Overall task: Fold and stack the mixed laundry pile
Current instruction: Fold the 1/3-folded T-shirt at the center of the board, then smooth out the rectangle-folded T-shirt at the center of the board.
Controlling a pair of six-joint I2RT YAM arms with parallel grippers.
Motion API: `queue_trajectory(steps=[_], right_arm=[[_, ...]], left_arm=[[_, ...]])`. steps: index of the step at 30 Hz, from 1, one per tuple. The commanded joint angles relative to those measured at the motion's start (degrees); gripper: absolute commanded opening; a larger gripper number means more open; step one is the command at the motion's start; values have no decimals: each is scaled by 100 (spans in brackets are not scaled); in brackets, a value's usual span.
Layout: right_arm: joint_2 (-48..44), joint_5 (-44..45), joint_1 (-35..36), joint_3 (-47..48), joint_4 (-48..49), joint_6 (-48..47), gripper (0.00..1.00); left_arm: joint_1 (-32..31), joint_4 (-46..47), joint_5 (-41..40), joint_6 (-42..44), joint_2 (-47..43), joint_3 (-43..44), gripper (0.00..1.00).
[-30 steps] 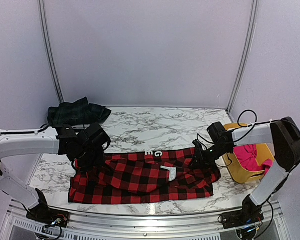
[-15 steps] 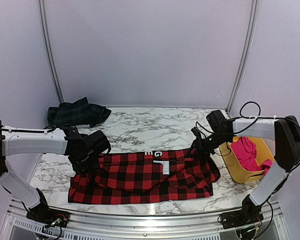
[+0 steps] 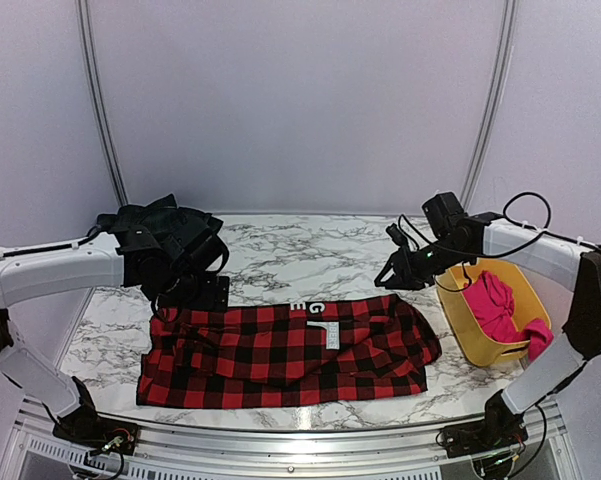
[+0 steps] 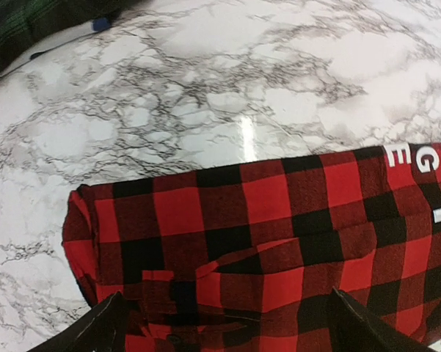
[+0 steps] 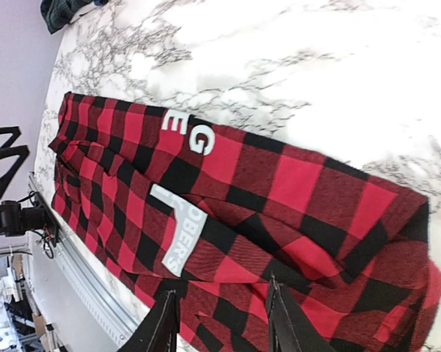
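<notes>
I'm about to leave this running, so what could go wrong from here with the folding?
The red checked garment is bunched at its right end, so the next fold may come out crooked. The left gripper hangs open not far from the dark plaid garment; a wide swing might drag it.

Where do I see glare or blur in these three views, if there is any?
Left wrist: a bright glare streak on the marble table, just above the checked garment. Right wrist: the table is washed out toward the upper right, yet the white letters read sharp. Top external: even, soft light, no strong glare.
</notes>
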Motion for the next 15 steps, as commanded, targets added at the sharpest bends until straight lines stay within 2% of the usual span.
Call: queue_trajectory(steps=[1,5,10,15], right_arm=[[185,-311,447,90,314,285,37],[478,-331,821,21,601,385,37],[997,-404,892,-366,993,248,37],[1216,-222,889,-287,680,-197,36]], left_arm=[[-30,631,1061,696,217,-275,95],[14,715,1096,570,369,-600,92],[294,670,1149,348,425,-1083,87],[511,611,1074,564,59,-1192,86]])
